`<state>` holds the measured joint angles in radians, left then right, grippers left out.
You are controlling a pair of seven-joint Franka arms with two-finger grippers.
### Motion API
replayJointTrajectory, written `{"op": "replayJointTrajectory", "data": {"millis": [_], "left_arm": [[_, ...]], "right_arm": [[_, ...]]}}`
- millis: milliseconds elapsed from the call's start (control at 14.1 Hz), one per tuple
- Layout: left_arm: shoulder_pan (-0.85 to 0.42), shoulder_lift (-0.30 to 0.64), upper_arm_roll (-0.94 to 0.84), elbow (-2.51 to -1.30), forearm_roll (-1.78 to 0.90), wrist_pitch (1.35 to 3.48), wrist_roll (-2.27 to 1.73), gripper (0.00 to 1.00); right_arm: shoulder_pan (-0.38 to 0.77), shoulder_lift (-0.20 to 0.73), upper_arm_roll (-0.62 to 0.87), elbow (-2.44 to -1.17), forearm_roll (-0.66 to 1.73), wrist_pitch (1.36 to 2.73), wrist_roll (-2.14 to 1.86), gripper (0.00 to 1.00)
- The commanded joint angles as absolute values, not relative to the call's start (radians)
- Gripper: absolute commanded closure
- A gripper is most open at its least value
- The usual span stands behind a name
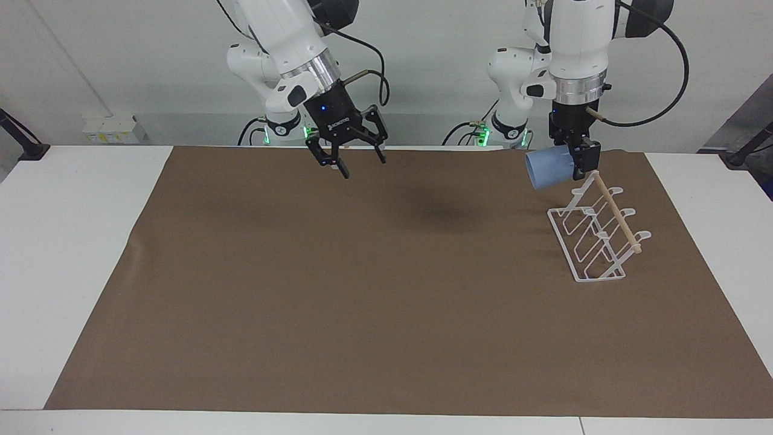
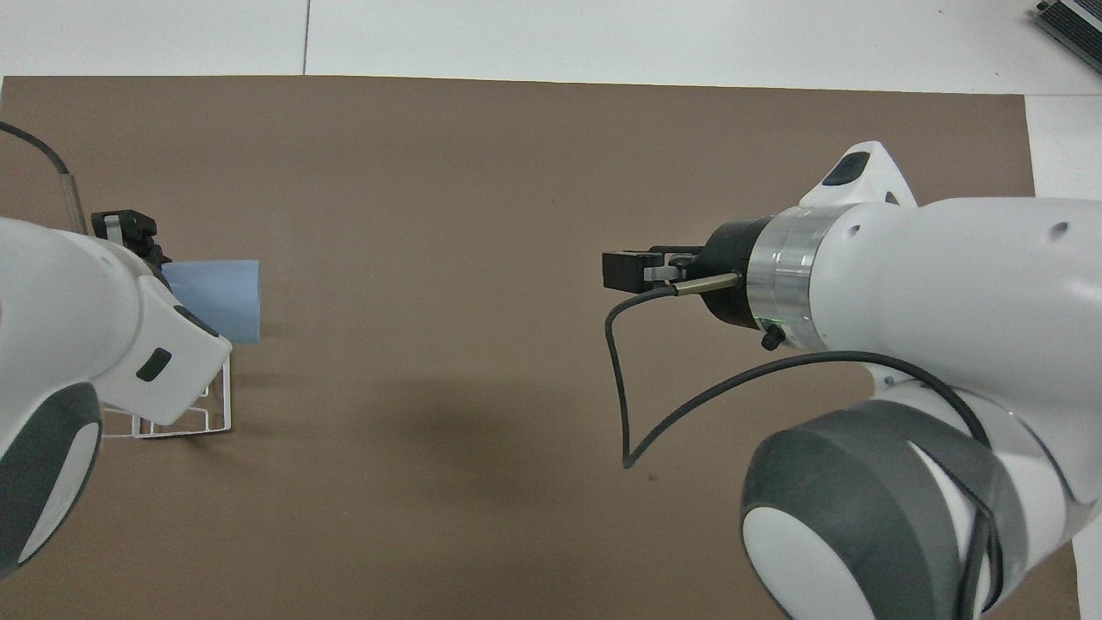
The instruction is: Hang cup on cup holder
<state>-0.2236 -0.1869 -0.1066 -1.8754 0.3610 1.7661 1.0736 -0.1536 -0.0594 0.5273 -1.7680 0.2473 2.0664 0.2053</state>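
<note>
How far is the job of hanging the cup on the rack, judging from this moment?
Done: the left end effector has the light-blue cup gripped and lifted, lying on its side.
In hand: the cup hangs by the end of the white wire cup holder farther from the robots, close to its wooden dowel.
Left: no prong carries the cup yet.
The right end effector is open and empty over the brown mat.
</note>
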Motion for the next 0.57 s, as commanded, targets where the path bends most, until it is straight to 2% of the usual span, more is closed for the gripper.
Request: {"op": "replayJointTrajectory", "data": {"millis": [0,285,498], "left_arm": [[-0.173,-0.245,-0.115,-1.960,0.467,1.778,1.065,1.00],[-0.132,-0.227,-0.117,-1.982,0.575,1.770,1.026,1.00],[-0.132,-0.219,-0.117,-2.006,0.586,1.795,0.997,1.00]], "right_arm": [[-0.186,-0.087,0.534,-1.775,0.091,1.956,0.186,0.18],[-0.212,-0.101,0.531,-1.775,-0.073,1.818,0.173,0.18],[-0.251,-0.103,0.526,-1.776,-0.080,1.786,0.057,0.18]]}}
